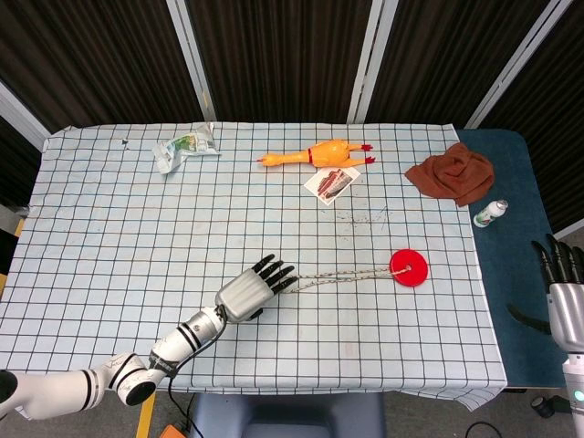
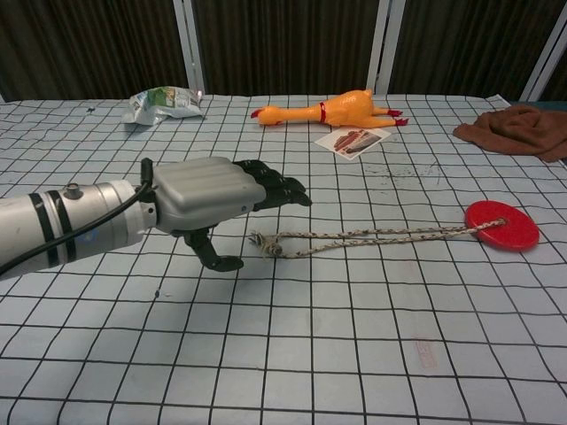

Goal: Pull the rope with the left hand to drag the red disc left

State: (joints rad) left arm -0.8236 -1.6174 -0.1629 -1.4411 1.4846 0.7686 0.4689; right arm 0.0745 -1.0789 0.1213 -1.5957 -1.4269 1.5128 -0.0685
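Observation:
A red disc (image 1: pixel 409 267) (image 2: pixel 502 225) lies flat on the checked tablecloth, right of centre. A braided rope (image 1: pixel 342 273) (image 2: pixel 372 236) runs left from it to a knotted free end (image 2: pixel 265 244). My left hand (image 1: pixel 251 291) (image 2: pixel 217 198) hovers just above and left of that knot, fingers spread forward and thumb hanging down, holding nothing. In the head view its fingers cover the rope's end. My right hand (image 1: pixel 567 297) stands open off the table's right edge, over the blue surface.
A yellow rubber chicken (image 1: pixel 315 154) (image 2: pixel 323 110) and a small card (image 1: pixel 331 182) (image 2: pixel 353 140) lie at the back. A crumpled plastic bag (image 1: pixel 185 146) (image 2: pixel 165 102) is back left, a brown cloth (image 1: pixel 451 172) (image 2: pixel 518 129) back right, a small bottle (image 1: pixel 490 213) beside it.

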